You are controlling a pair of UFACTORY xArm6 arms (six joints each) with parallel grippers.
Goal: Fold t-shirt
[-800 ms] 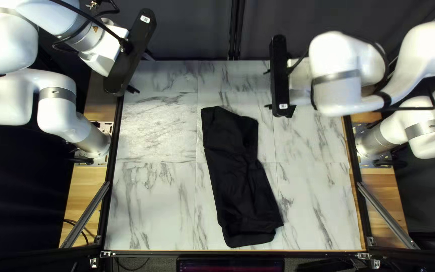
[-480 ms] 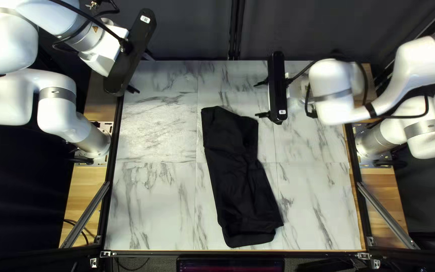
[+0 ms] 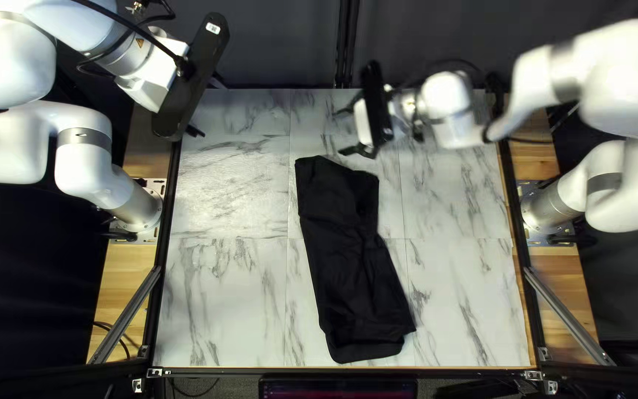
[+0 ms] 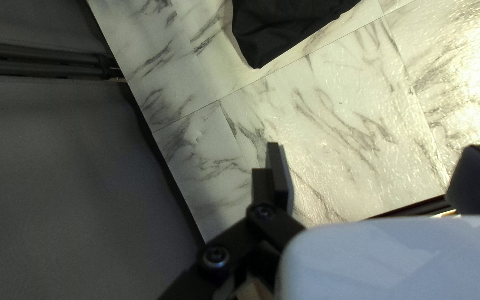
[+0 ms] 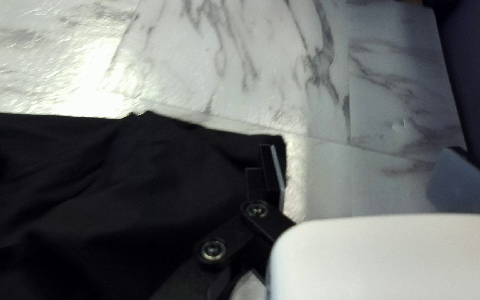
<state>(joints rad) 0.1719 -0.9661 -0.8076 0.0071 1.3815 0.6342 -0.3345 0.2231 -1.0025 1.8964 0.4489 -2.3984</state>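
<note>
The black t-shirt (image 3: pixel 348 258), folded into a long strip, lies slanted on the marble-patterned table. My left gripper (image 3: pixel 207 109) hangs over the table's far left corner, apart from the cloth. In the left wrist view my left gripper (image 4: pixel 365 172) has its fingers wide apart over bare tabletop, with the shirt's end (image 4: pixel 284 33) ahead. My right gripper (image 3: pixel 345 131) is just beyond the shirt's far end. In the right wrist view, my right gripper (image 5: pixel 356 175) is open; one finger overlaps the edge of the shirt (image 5: pixel 112 194), the other is over marble.
The marble-patterned table (image 3: pixel 223 295) shows on both sides of the shirt. A dark curtain (image 3: pixel 282 44) hangs behind the far edge. Dark rails run along the table's sides, and a screen (image 3: pixel 337 388) stands at the near edge.
My right arm has swung leftward in the top left view, bringing its gripper from right of the shirt to its far end. My left arm and the shirt have stayed still.
</note>
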